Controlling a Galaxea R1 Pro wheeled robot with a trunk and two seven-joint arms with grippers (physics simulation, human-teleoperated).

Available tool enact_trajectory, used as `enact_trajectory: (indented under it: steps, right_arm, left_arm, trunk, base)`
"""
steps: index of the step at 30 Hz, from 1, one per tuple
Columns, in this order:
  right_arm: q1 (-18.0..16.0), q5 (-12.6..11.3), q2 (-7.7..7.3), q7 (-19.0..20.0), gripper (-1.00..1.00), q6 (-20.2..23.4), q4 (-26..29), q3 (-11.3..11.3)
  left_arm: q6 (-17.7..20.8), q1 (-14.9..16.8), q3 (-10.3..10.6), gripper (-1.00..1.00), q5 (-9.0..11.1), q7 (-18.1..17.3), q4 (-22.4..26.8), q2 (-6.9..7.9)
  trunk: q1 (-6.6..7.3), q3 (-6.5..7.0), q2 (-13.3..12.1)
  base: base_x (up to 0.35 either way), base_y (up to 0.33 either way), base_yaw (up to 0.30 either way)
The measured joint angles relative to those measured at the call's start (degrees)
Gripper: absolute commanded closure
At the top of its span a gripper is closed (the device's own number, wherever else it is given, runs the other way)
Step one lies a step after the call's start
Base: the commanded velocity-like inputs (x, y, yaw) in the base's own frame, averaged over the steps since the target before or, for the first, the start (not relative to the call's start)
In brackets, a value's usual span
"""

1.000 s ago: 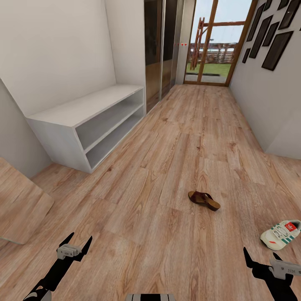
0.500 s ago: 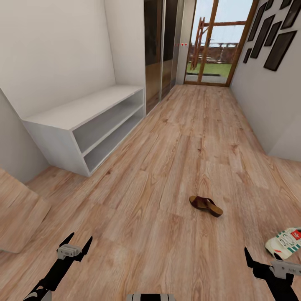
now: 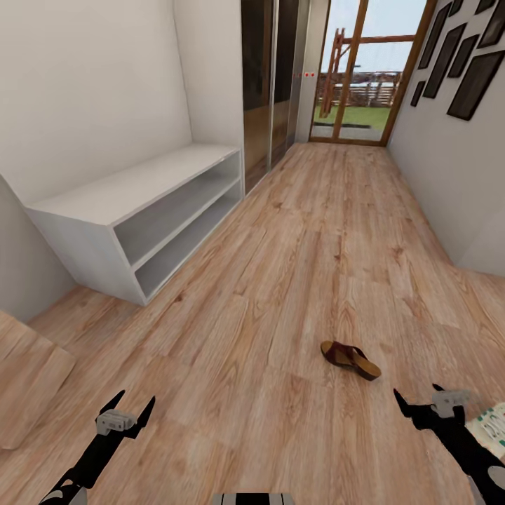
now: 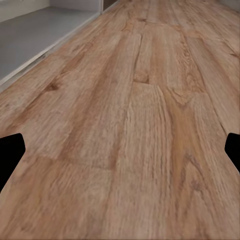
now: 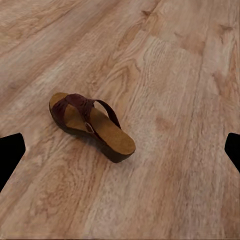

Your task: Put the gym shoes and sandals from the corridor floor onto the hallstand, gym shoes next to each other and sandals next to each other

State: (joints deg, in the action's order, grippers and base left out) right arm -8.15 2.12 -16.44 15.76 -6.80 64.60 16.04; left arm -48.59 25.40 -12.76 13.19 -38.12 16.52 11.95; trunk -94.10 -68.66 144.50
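On the floor point(image 3: 280, 266), right fingers point(image 3: 419, 401) now nearer sandal point(image 3: 349, 358), both spread, empty

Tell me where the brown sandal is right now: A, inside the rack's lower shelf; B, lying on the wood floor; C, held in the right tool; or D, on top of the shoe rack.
B: the sandal lies flat on the wood floor, well apart from the shoe rack, with the open right tool near it but not touching.
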Motion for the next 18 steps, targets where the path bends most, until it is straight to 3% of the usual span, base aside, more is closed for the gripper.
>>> enact_trajectory:
  steps: [1, 5, 8, 10, 18]
  right_arm:
    - [-3.01, 2.33, -1.5, 3.57, -1.0, 0.24, -2.92, -2.85]
    - [-10.4, 5.07, -3.3, 7.45, -1.0, 0.16, -10.74, -5.92]
    - [-12.28, 5.44, -3.63, 8.0, -1.0, -0.04, -13.15, -6.29]
    - [-15.49, 5.92, -4.21, 8.76, -1.0, -0.88, -17.7, -6.66]
    - [-19.36, 6.49, -4.77, 9.6, -1.0, -3.74, -26.25, -6.9]
  left_arm:
    - [-0.01, 0.01, 0.01, -1.0, -0.02, -0.01, -0.01, 0.0]
    - [-0.01, 0.0, 0.01, -1.0, -0.01, -0.02, 0.0, 0.0]
    - [-0.01, 0.0, 0.01, -1.0, -0.01, -0.02, 0.0, 0.0]
    - [-0.01, 0.0, 0.01, -1.0, -0.01, 0.01, 0.0, 0.0]
    - [-0.01, 0.0, 0.01, -1.0, -0.01, 0.04, 0.01, 0.0]
  trunk:
    - [0.0, 0.0, 0.0]
    - [0.0, 0.0, 0.0]
    - [0.0, 0.0, 0.0]
    - [0.0, 0.0, 0.0]
    - [0.0, 0.0, 0.0]
  base:
    - [0.032, -0.002, 0.0]
    - [0.02, -0.001, 0.0]
    - [0.012, -0.001, 0.0]
    - [0.008, 0.0, 0.0]
    - [0.005, 0.0, 0.0]
